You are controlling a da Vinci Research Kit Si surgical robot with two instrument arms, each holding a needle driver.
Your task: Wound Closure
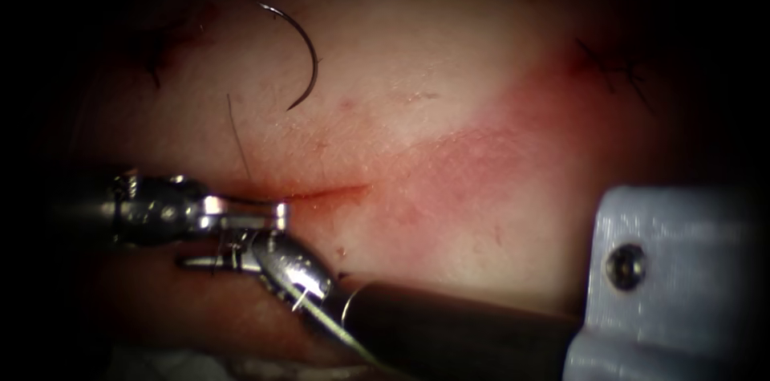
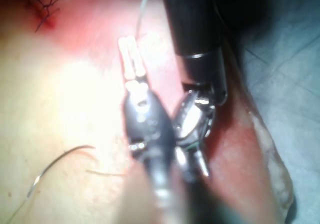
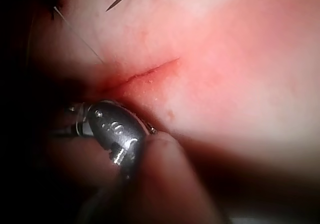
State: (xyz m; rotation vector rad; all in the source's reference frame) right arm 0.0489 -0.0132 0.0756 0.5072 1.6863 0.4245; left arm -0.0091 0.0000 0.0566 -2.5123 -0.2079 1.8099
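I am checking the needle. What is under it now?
The needle lies loose on bare tissue, above the cut; neither tool holds it. Its thread trails up and to the left, away from the tools.

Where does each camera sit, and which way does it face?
Endoscope: above and in front, facing the cut, left tool and right tool; needle lies loose on tissue.
Left wrist: on left arm, looking down its shaft at both tools.
Right wrist: on right arm, close on its tool and the cut.
Shared: endoscope and right wrist show cut and needle.
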